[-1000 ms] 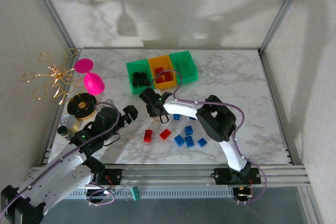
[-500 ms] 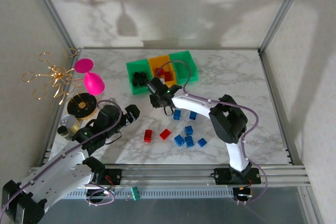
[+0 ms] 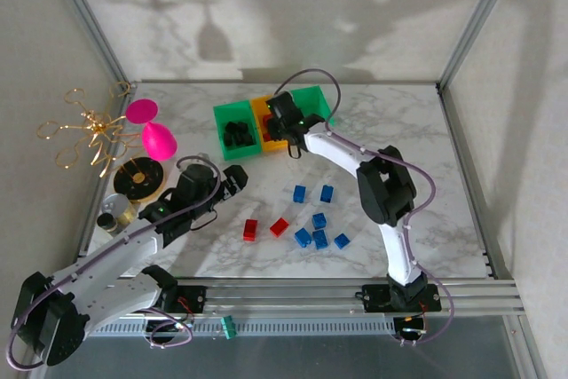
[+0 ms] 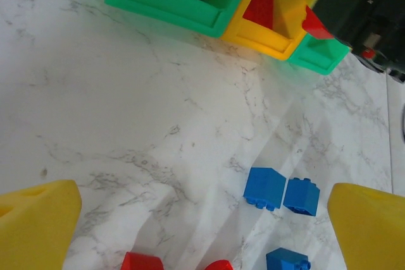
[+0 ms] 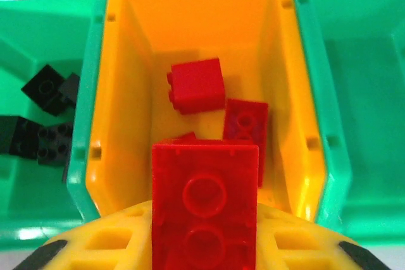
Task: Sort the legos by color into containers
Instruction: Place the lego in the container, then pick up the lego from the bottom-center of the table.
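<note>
Since a second ago, my right gripper [image 3: 282,122] has swung from mid-table to the bins, jaws clamped on a red plastic lego brick [image 5: 204,210]. Beneath lies the orange-yellow rectangular plastic bin [image 5: 126,61], already holding red bricks [image 5: 197,85]. I judge the brick should clear the near wall before release. My left gripper [image 3: 229,185] gapes wide and empty near the loose blue bricks [image 4: 281,193].

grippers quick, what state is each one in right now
Left gripper: open, holding nothing.
Right gripper: shut on a red lego above the orange-yellow bin.
</note>
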